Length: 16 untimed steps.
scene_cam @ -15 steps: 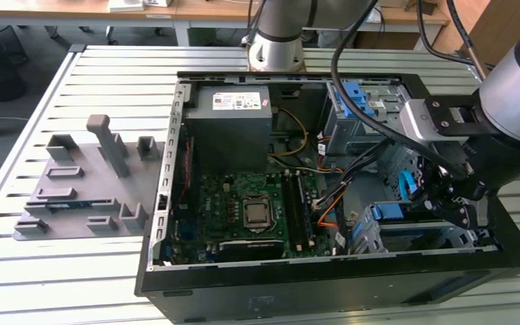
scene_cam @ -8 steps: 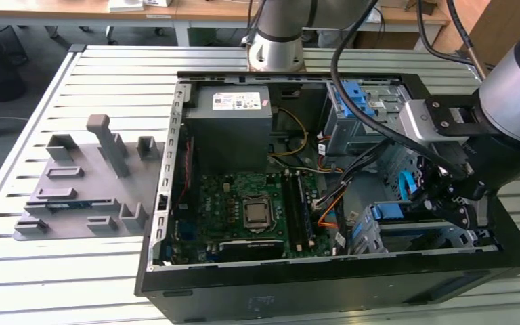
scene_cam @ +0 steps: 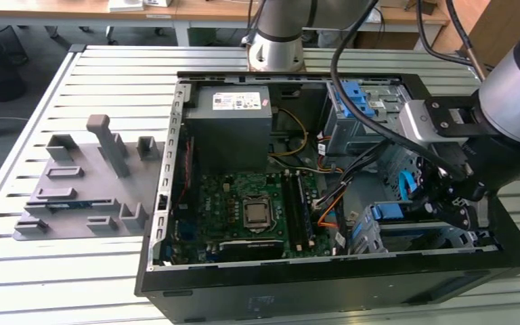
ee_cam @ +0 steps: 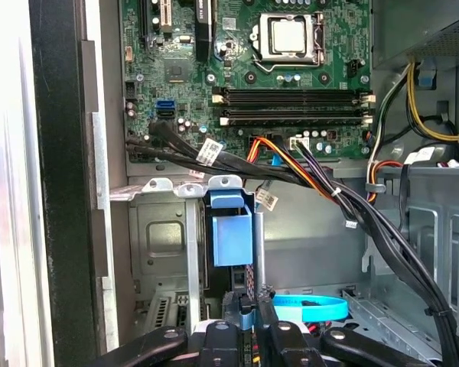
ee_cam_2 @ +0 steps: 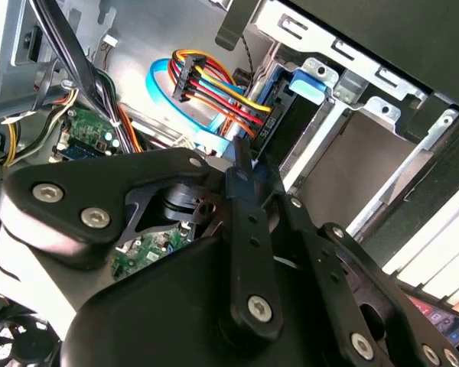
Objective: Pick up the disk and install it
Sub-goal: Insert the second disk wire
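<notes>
Blue-framed disk (ee_cam: 231,237), one, in cage (ee_cam: 164,252)

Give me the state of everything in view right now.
Case: side open, lying flat on the table.
Disk: on edge in the metal bay, blue bracket showing, cables at its end.
Gripper: inside the case, right at the disk.
CPU socket: bare, no cooler.

A: Open black computer case (scene_cam: 332,284) on slatted metal table (scene_cam: 25,284). Inside the case: green motherboard (scene_cam: 242,203), CPU socket (scene_cam: 256,211) mid-board.

B: Grey power supply box (scene_cam: 233,128) just beyond the motherboard. Orange-red-yellow cable bundle (ee_cam_2: 214,88) beside the case's drive cage. Grey fixture tray (scene_cam: 84,189) outside the case, toward the exterior view's left.
</notes>
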Motion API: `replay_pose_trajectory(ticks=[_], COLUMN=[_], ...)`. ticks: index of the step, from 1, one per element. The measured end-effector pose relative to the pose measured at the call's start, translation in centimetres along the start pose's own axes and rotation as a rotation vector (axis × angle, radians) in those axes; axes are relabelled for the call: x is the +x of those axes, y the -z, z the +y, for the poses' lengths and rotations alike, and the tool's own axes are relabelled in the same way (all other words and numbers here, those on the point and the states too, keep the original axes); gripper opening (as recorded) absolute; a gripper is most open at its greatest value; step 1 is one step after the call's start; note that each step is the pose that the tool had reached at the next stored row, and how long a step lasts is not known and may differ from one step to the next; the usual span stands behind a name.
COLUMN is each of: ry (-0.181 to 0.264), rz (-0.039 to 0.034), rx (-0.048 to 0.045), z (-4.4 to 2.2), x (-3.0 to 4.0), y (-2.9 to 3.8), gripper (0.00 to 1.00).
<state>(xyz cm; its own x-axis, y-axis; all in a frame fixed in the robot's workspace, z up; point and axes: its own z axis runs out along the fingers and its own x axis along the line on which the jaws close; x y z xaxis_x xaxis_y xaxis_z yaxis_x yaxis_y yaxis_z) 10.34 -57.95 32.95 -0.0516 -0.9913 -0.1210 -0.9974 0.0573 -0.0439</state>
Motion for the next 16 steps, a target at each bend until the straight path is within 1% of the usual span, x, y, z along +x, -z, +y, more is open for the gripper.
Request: replay_pose_trajectory(ticks=[5,13,15,16], ry=[0.000,0.000,0.000,0.000], rz=[0.0000,0.0000,0.0001,0.0016], rx=[0.0000,-0.0008,-0.0012,-0.0013], z=[-0.02,-0.07,-0.08,-0.08], x=[-0.04,-0.19,-0.19,-0.20], y=[0.35,1.53,1.57,1.57], gripper=[0.23,0.23,0.22,0.22])
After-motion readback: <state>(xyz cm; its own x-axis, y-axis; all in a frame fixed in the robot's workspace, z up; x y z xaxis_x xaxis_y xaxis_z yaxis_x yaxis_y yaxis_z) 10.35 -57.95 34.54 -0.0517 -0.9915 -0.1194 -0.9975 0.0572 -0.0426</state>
